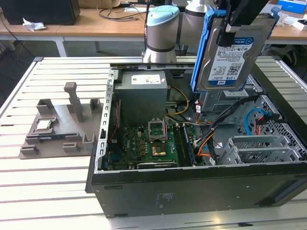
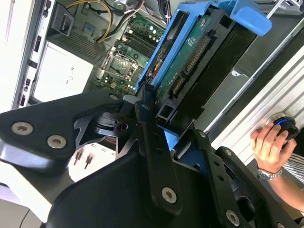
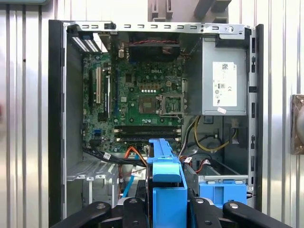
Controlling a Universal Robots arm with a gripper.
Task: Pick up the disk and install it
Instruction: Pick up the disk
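Robotics lab workbench, looks like.
Open desktop PC case [image 1: 192, 191] on a slatted aluminium table [image 1: 43, 191], cable-strewn wooden desks [image 1: 86, 26] at 12 o'clock.

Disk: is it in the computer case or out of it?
Out: the tool holds the disk on edge above the open case.

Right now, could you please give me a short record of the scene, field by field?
gripper: shut on the disk
disk: upright, in the air over the open computer case, label facing the exterior view
computer case: lying open on the slatted table, motherboard exposed
grey fixture: on the table, at the exterior view's left of the case
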